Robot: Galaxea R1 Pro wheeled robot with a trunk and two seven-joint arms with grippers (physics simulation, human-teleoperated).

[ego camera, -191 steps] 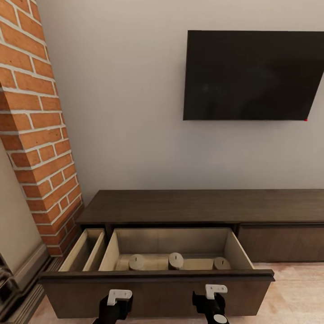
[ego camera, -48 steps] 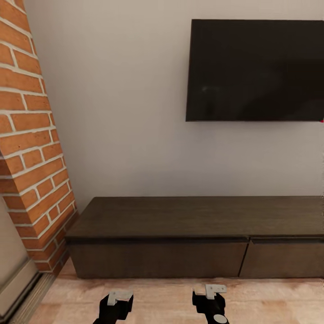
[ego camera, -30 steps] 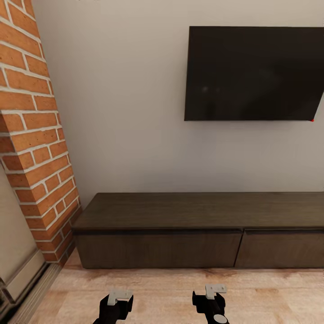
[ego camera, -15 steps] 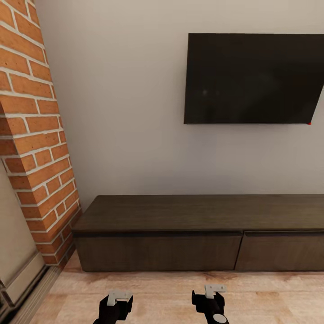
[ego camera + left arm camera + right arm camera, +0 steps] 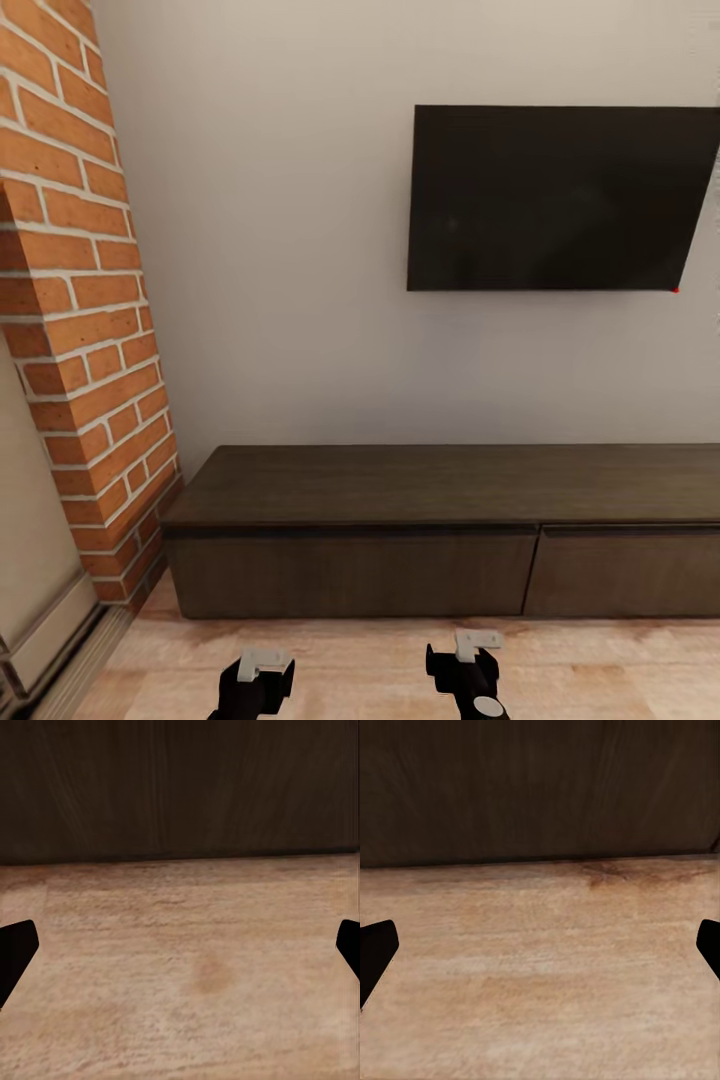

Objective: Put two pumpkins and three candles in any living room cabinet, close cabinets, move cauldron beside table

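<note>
Head view shows the cabinet [image 5: 450, 545] against the white wall, both drawer fronts flush, below the TV [image 5: 555, 198]. Left pincer [image 5: 180, 952] and right pincer [image 5: 540, 952] hang spread apart and empty over the wood floor [image 5: 360, 660].

— Where is the cabinet [image 5: 440, 530]?

— Against the white wall of the living room, on the light wood floor, its left end close to the red-brick column. It is a long, low, dark-brown wood unit that runs off the right edge of the head view.

— Open or closed?

— Closed — both visible drawer fronts sit flush under the top, plain and without handles, with a thin vertical seam between the wide left front and the right one.

— And up close?

— Both wrist views show its dark wood front [image 5: 180, 787] meeting the floor, grain running vertically [image 5: 540, 787]
</note>
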